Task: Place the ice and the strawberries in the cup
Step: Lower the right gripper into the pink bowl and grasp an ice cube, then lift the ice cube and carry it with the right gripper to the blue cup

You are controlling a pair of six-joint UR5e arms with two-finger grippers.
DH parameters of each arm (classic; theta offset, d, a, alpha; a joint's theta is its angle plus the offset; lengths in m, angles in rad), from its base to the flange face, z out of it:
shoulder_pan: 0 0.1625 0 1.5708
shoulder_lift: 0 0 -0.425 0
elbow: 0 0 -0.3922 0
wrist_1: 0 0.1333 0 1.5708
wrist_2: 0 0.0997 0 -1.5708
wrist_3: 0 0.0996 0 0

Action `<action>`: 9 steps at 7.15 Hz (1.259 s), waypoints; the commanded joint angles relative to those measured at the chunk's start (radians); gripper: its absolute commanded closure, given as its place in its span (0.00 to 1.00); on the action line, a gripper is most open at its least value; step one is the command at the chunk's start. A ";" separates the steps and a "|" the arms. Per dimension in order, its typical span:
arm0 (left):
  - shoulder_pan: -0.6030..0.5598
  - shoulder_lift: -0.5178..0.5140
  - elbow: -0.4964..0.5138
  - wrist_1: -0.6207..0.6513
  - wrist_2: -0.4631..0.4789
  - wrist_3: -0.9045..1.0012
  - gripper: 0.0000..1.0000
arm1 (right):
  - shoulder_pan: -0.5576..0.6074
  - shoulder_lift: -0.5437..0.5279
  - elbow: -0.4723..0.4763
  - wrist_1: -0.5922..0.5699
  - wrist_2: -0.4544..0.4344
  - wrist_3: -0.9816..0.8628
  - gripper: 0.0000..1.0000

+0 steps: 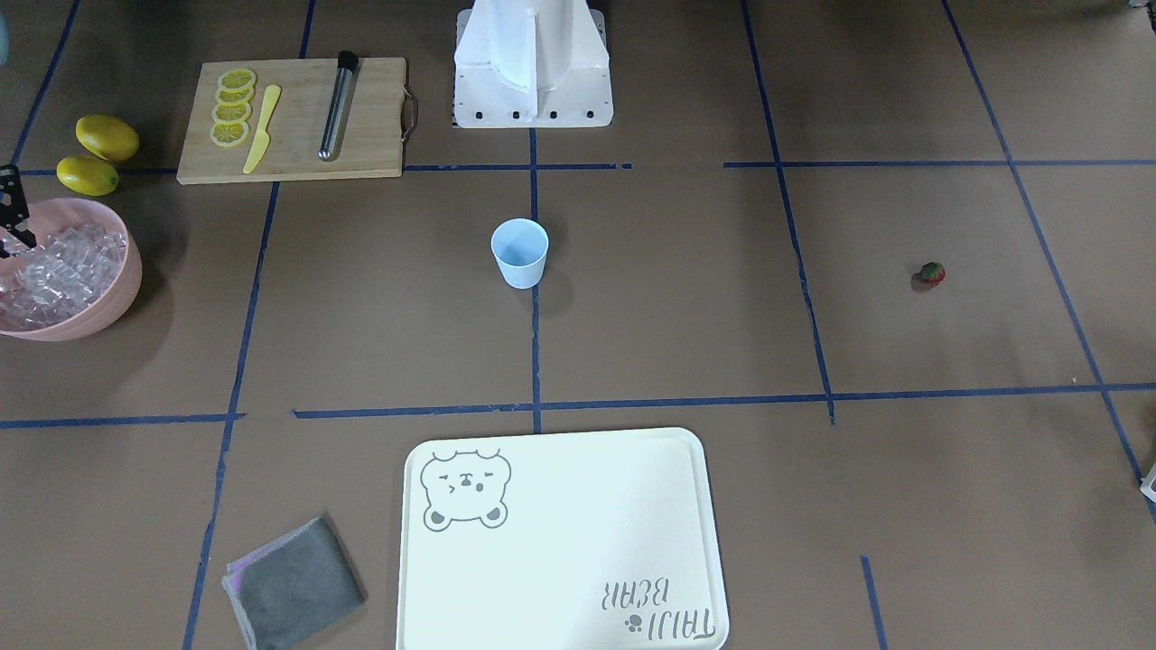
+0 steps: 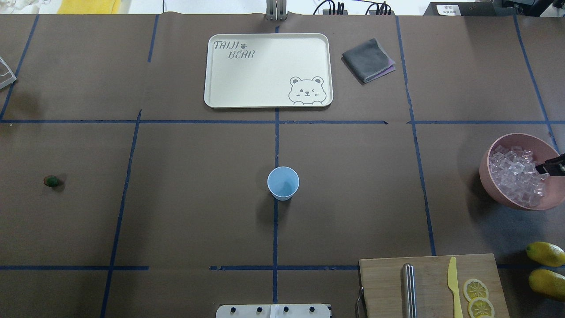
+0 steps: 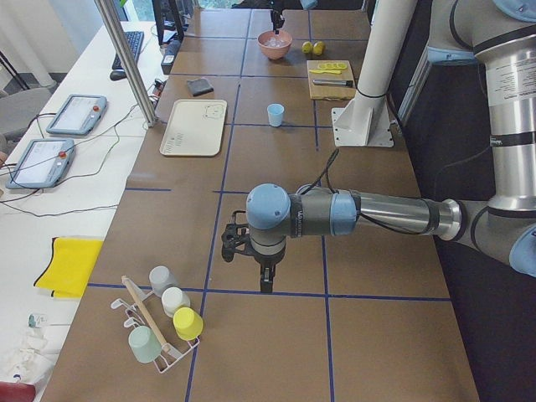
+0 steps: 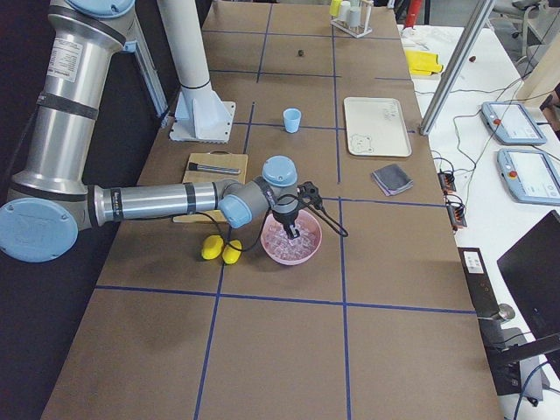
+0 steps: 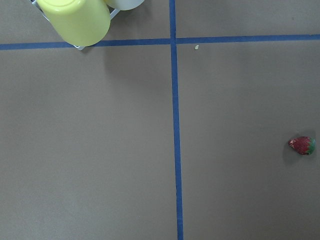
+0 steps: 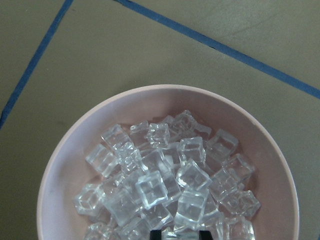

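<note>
The pale blue cup [image 1: 519,253] stands upright at the table's middle, also in the overhead view [image 2: 283,183]. The pink bowl [image 2: 485,176] holds many clear ice cubes [image 6: 155,175]. My right gripper [image 6: 180,235] is rising from the ice, its tips a cube's width apart with one cube between them. It also shows in the overhead view [image 2: 549,168]. The tiny red strawberry [image 1: 931,273] lies alone on the table, at the right edge of the left wrist view [image 5: 302,145]. My left gripper [image 3: 265,283] hovers above the table near it; I cannot tell if it is open or shut.
A cutting board [image 1: 370,135] with lemon slices [image 1: 233,108], a yellow knife and a metal muddler lies near the bowl. Two lemons [image 1: 97,153] lie beside them. A white tray [image 2: 247,79] and a grey cloth [image 2: 366,59] lie across the table. A rack of cups [image 3: 167,327] stands near the left gripper.
</note>
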 commanded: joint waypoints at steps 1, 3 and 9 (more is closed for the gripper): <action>0.000 0.001 -0.001 0.000 -0.001 0.000 0.00 | 0.021 0.060 0.078 -0.107 0.006 0.068 0.96; 0.000 0.002 -0.001 0.000 -0.001 0.000 0.00 | -0.064 0.195 0.105 -0.150 0.004 0.304 0.96; 0.000 -0.001 0.001 -0.002 -0.001 0.000 0.00 | -0.547 0.866 0.086 -0.711 -0.350 0.816 0.95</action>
